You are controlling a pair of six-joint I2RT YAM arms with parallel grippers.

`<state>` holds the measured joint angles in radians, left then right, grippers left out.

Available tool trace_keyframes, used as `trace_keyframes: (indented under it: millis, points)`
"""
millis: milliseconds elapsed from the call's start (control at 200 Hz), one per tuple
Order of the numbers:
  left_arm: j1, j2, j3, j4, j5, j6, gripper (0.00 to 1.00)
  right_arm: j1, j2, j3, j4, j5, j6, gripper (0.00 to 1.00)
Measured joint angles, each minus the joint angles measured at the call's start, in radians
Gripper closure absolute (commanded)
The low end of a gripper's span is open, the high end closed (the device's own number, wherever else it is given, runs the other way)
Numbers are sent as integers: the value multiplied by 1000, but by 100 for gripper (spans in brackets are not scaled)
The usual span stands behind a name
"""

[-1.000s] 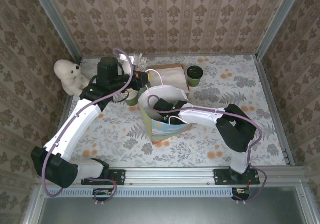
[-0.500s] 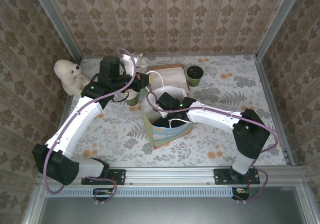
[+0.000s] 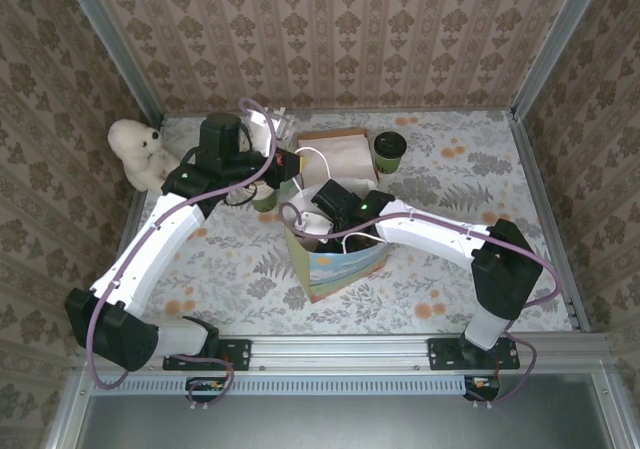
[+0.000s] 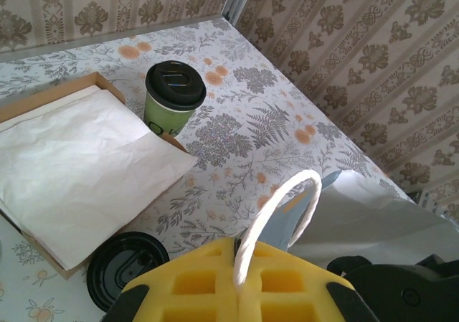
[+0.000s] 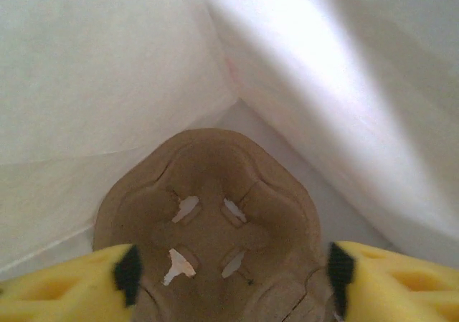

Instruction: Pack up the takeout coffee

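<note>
Pinched shut, the left end effector gripped the white rope handle of the blue-and-green paper bag. Inside that bag, the right end effector had its fingers spread wide on either side of a brown moulded-pulp cup carrier, though I couldn't tell whether they gripped it. The green paper coffee cup with a black round lid stood upright on the floral tabletop beyond the bag, just beside a shallow cardboard tray.

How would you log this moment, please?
left hand: shut on white rope handle; right hand: inside paper bag, astride brown cardboard carrier; green lidded cup: unpacked
</note>
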<state>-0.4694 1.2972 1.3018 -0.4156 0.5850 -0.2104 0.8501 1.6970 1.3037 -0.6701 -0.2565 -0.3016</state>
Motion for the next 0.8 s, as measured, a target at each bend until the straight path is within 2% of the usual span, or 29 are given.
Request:
trace_keyframes:
  millis: [35,120,215,300,420,510,800]
  points:
    - [0,0,0,-1,3,5,100,-4,-3,0,-7,-5,-21,39]
    - [0,0,1,-1,14,17,100,-15,-10,8,-37,-6,-83,61]
    - [0,0,2,-1,39,32,100,-19,-11,19,-71,-2,-142,76]
    - [0,5,9,-5,66,45,100,-19,-11,22,-98,8,-183,85]
    - [0,12,15,-6,96,63,100,-22,-11,24,-150,16,-249,95]
    - [0,12,15,-4,111,79,100,-23,5,49,-211,32,-298,97]
    - [0,12,16,-4,152,92,100,-26,80,68,-241,85,-424,97]
